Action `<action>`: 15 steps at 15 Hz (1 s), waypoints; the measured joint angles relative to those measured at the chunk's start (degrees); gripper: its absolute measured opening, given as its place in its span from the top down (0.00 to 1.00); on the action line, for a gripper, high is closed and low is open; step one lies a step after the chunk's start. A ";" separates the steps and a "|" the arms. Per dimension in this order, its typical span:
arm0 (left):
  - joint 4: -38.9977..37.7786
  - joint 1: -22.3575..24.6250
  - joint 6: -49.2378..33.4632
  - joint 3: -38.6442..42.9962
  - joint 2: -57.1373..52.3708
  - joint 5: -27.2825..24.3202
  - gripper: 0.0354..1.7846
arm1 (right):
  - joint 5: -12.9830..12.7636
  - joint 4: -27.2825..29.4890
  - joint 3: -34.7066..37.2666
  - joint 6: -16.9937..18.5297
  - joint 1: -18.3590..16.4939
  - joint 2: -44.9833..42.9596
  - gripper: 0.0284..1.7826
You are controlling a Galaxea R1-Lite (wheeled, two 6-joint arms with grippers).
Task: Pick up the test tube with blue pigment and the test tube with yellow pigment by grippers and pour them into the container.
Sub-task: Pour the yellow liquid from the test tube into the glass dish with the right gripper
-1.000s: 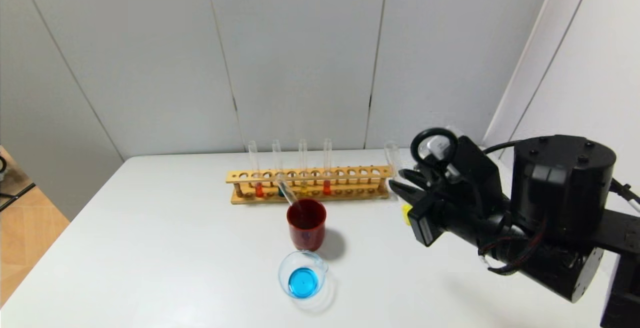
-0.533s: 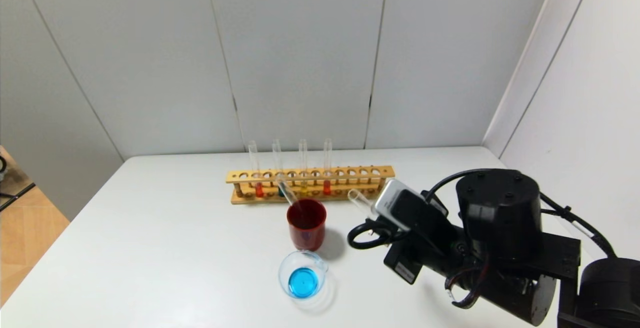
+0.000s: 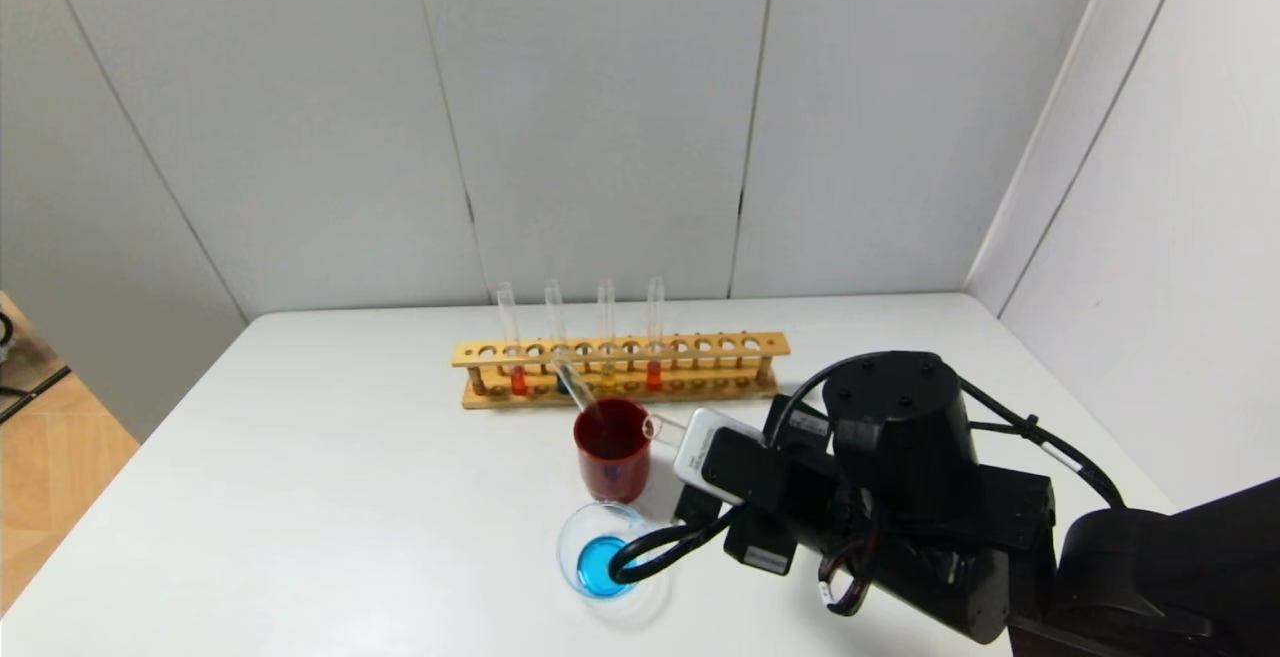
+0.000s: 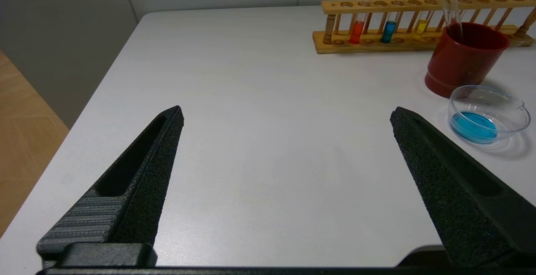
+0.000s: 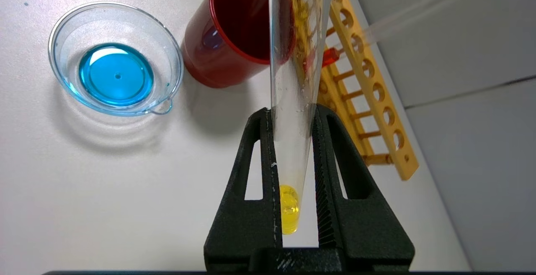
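My right gripper (image 5: 292, 111) is shut on the test tube with yellow pigment (image 5: 293, 78), which lies tilted with the yellow liquid (image 5: 286, 208) at its closed end between the jaws. In the head view its mouth (image 3: 662, 428) points at the red cup, just behind the container. The container (image 3: 570, 537), a low clear beaker, holds blue liquid and also shows in the right wrist view (image 5: 54, 44). A test tube with blue pigment (image 4: 388, 31) stands in the wooden rack. My left gripper (image 4: 288, 111) is open and empty over the table's left side.
The wooden rack (image 3: 700, 347) stands at the back with red, blue and yellow tubes. A dark red cup (image 3: 612, 457) in front of it holds a leaning empty tube (image 3: 573, 382). The white table (image 3: 350, 487) ends at a wall on the right.
My right arm has swung left and down from beside the rack's right end to beside the red cup and beaker. The tube has tipped further over.
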 joint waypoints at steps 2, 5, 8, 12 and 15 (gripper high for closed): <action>-0.01 0.00 0.00 0.00 0.00 0.04 0.02 | -0.01 0.18 -1.43 -3.24 0.39 1.30 0.83; -0.01 0.00 -0.02 0.00 0.00 0.00 0.02 | -0.01 0.09 -2.72 -5.38 0.56 4.04 0.83; -0.01 0.00 0.02 0.00 0.00 0.00 0.02 | -0.09 0.30 -3.11 -9.18 0.59 6.21 0.83; -0.01 0.00 0.02 0.00 0.00 0.00 0.02 | -0.30 0.55 -3.27 -16.79 0.17 7.95 0.83; -0.01 0.00 0.00 0.00 0.00 0.00 0.02 | -0.85 0.57 -3.27 -22.13 0.20 8.52 0.83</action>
